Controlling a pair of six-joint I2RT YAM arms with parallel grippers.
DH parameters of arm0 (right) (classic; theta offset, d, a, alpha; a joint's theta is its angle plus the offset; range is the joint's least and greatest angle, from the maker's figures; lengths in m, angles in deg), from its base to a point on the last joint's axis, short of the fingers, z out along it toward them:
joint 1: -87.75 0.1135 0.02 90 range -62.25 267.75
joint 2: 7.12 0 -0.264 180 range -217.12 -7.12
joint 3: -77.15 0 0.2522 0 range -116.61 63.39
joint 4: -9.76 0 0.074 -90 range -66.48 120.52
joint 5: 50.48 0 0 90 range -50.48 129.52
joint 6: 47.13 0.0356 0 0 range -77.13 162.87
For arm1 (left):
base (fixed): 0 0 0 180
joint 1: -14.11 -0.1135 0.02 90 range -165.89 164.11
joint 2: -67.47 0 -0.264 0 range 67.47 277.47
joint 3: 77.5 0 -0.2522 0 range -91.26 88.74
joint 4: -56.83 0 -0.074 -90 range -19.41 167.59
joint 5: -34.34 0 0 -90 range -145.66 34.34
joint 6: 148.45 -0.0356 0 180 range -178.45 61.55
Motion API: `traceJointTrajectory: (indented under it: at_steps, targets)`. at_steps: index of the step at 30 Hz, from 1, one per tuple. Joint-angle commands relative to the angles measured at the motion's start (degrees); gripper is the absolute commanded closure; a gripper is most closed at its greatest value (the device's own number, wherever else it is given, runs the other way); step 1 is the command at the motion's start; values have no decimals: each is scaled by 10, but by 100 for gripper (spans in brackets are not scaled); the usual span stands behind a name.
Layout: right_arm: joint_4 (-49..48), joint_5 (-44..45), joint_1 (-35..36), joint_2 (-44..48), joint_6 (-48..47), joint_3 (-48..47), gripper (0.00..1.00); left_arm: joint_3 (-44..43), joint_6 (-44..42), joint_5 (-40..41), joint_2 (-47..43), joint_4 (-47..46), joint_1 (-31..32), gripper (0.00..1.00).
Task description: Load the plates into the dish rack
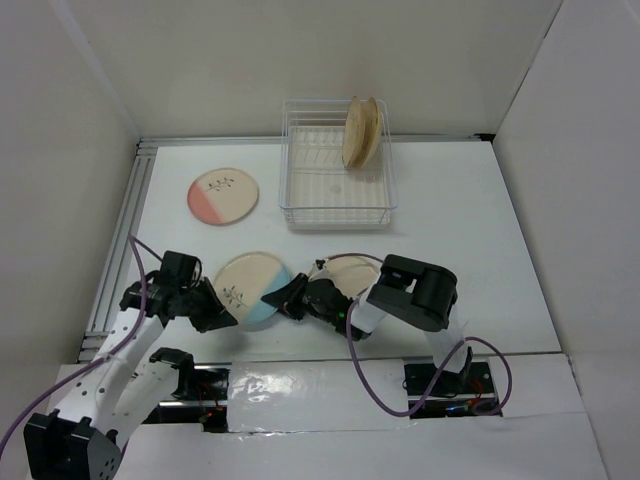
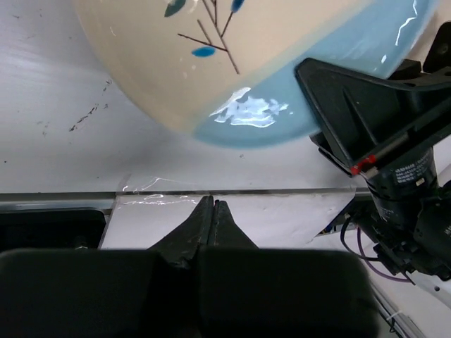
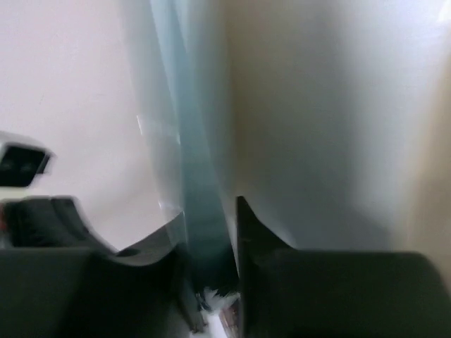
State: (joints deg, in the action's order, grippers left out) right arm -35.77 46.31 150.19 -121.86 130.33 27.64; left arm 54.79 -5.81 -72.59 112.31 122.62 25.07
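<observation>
The right end effector is pinching the round cream-and-blue ceramic plate by its rim, probably to lift it. The left end effector is sitting closed and empty nearby.

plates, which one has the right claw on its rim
The part-blue plate; the pink one lies alone, two tan ones stand in the rack.

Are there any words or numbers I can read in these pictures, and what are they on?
Small white print on the right arm's black round housing, seen from the left wrist: too small to read.
The blue plate: only painted leaf sprigs, no words.
Nothing else in any view carries text that can be read.
</observation>
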Motion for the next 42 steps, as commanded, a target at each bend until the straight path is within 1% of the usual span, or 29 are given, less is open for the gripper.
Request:
traceJointTrajectory:
  at_steps: [1,2,3,4,7,8,10,11,12,16,17,19,20,21,23,24,27,30,33,34,35,38,40,42]
  targets:
    - [-4,17,-2,31,-19,-10,79,0,-13,-20,-10,6,1,100]
    - [5,17,-2,38,-26,-10,85,0,-13,-20,-10,6,1,100]
    - [5,17,-2,38,-31,-10,87,0,-13,-20,-10,6,1,100]
    - [12,17,-2,47,-31,-10,93,0,-13,-20,-10,6,1,100]
    - [25,22,-2,66,-57,-10,96,0,-13,-14,-16,6,1,95]
    - [30,22,-2,77,-69,-10,97,-6,-13,-7,-23,6,1,89]
    - [50,22,-2,89,-83,-10,99,-13,-19,-1,-28,6,1,81]
    - [67,22,-2,101,-91,-18,99,-28,-19,-1,-28,6,1,76]
    - [79,22,-2,108,-110,-27,100,-33,-19,4,-28,6,1,64]
    - [138,22,-2,141,-164,-57,100,-68,-38,24,-21,6,1,39]
    - [152,22,-7,148,-177,-65,100,-76,-38,29,-13,6,1,28]
    - [211,22,-7,172,-216,-96,100,-102,-58,38,2,6,1,18]
    - [232,15,-7,180,-232,-108,100,-109,-65,44,9,0,1,10]
    - [283,15,-7,196,-263,-135,100,-125,-70,44,22,-6,1,9]
    - [338,15,-7,215,-296,-166,100,-141,-79,64,35,-11,1,6]
    - [396,23,-7,231,-328,-197,100,-159,-86,70,40,-18,1,3]
    - [481,42,-7,270,-373,-237,100,-191,-101,104,53,-25,1,1]
    - [517,42,-27,316,-423,-262,100,-218,-115,145,69,-55,-5,1]
    - [558,24,-53,347,-444,-285,100,-254,-130,174,96,-67,-11,1]
    - [559,15,-70,353,-461,-299,100,-262,-138,180,103,-67,-11,1]
    - [568,-6,-80,358,-470,-308,100,-269,-138,188,108,-74,-11,1]
    - [605,-31,-118,358,-501,-363,100,-284,-154,194,108,-94,-18,1]
    - [624,-31,-135,353,-525,-408,100,-289,-166,208,108,-111,-18,1]
    - [630,-44,-168,344,-539,-438,100,-289,-166,217,108,-118,-18,1]
